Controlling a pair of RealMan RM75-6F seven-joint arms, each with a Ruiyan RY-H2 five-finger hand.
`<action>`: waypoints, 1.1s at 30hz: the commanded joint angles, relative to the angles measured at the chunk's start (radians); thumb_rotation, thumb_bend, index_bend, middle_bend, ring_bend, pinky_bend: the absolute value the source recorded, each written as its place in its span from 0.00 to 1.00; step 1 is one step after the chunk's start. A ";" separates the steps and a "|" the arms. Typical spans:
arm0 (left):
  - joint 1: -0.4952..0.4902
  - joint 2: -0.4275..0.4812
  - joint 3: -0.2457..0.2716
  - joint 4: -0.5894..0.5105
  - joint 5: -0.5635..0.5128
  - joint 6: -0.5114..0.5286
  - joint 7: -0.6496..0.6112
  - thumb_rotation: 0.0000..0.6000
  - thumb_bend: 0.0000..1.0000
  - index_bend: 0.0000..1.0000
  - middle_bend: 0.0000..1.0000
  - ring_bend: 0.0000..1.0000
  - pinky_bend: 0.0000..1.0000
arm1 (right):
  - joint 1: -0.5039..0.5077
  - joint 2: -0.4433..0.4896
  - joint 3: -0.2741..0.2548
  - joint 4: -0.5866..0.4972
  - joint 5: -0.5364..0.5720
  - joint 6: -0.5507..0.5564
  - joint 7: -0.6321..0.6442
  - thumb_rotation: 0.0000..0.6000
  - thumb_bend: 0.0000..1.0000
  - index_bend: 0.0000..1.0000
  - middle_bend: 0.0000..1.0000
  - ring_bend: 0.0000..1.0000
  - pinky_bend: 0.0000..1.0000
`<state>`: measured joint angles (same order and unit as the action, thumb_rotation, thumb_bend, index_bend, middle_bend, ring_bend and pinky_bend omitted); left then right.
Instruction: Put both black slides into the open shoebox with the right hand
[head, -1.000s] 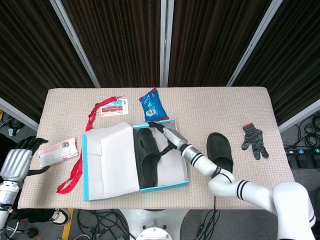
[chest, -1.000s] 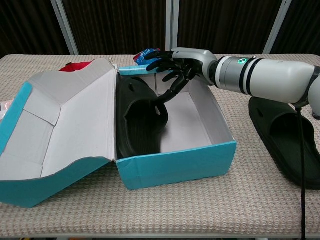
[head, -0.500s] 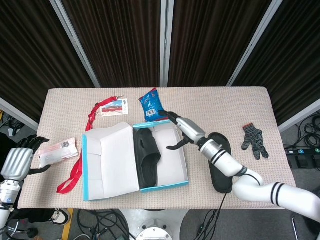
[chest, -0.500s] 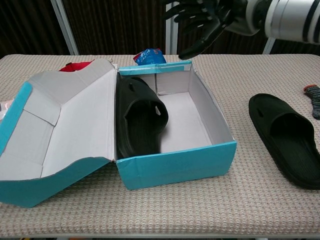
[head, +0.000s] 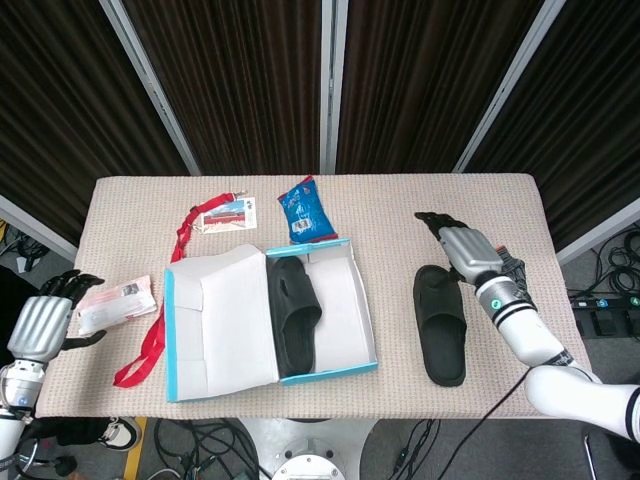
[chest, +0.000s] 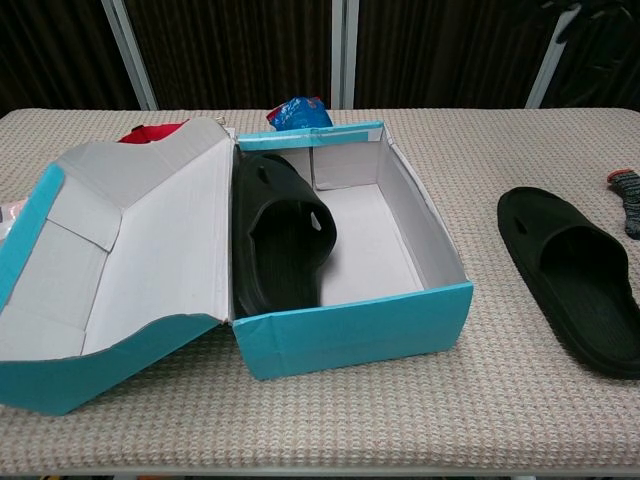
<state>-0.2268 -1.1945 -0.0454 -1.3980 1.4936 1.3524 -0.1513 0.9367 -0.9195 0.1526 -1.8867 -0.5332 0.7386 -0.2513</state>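
Right hand (head: 462, 243) empty, dark fingers (head: 437, 222) loosely spread, nothing held; poised above the table just beyond the far end of the second slide (head: 441, 324), off to the right of the shoebox (head: 362, 310). Probably lined up for a reach down onto that slide, since this hand alone does the loading. Almost out of the chest view. Second slide flat on the table, sole down, well apart from the shoebox's right wall, long axis roughly parallel to it. First slide (head: 294, 316) already inside, tipped on edge against the box's left side next to the lid hinge, leaving the right half of the floor bare, likely room for its mate. Lid (head: 220, 320) folded open to the left of the box, so the mouth is clear from the right. Grey glove (head: 515, 283) further right of the box than the slide, partly behind the forearm. Left hand (head: 45, 322) far left of the shoebox, at the table edge beside a white packet (head: 115, 303); fingers curled, grip impossible to judge. Task about halfway.
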 joint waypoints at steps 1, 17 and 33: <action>0.001 0.000 0.002 -0.003 0.003 0.003 0.003 1.00 0.12 0.24 0.23 0.12 0.19 | 0.099 0.071 -0.166 -0.012 0.231 -0.052 -0.171 1.00 0.02 0.00 0.03 0.00 0.09; -0.007 0.010 -0.001 -0.029 -0.008 -0.013 0.035 1.00 0.12 0.24 0.23 0.12 0.19 | 0.182 -0.126 -0.308 0.144 0.331 -0.087 -0.273 1.00 0.03 0.00 0.07 0.00 0.09; -0.005 0.013 0.004 -0.023 -0.019 -0.026 0.014 1.00 0.12 0.24 0.23 0.12 0.19 | 0.276 -0.280 -0.360 0.224 0.434 -0.073 -0.317 1.00 0.03 0.00 0.12 0.00 0.09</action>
<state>-0.2321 -1.1821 -0.0424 -1.4208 1.4755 1.3277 -0.1362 1.2062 -1.1910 -0.2041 -1.6678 -0.1047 0.6600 -0.5642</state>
